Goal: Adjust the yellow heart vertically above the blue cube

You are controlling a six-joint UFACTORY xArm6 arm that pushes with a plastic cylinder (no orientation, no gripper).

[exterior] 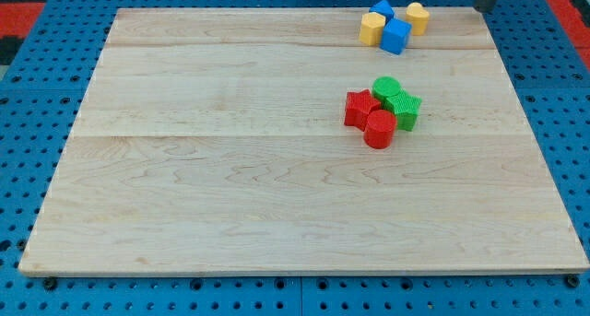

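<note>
The blue cube (396, 36) sits near the board's top edge, right of centre. A yellow block that looks like the heart (417, 17) touches the cube's upper right corner. Another yellow block (371, 28) touches the cube's left side. A smaller blue block, triangular (382, 9), sits just above and left of the cube. My tip (483, 9) is at the view's top right, off the board's far edge. It is about 70 px right of the yellow heart and touches no block.
A second cluster lies below, near the board's middle right: a red star (360, 108), a red cylinder (379, 129), a green cylinder (386, 88) and a green star (403, 109), all touching. The wooden board (230, 169) lies on a blue perforated table.
</note>
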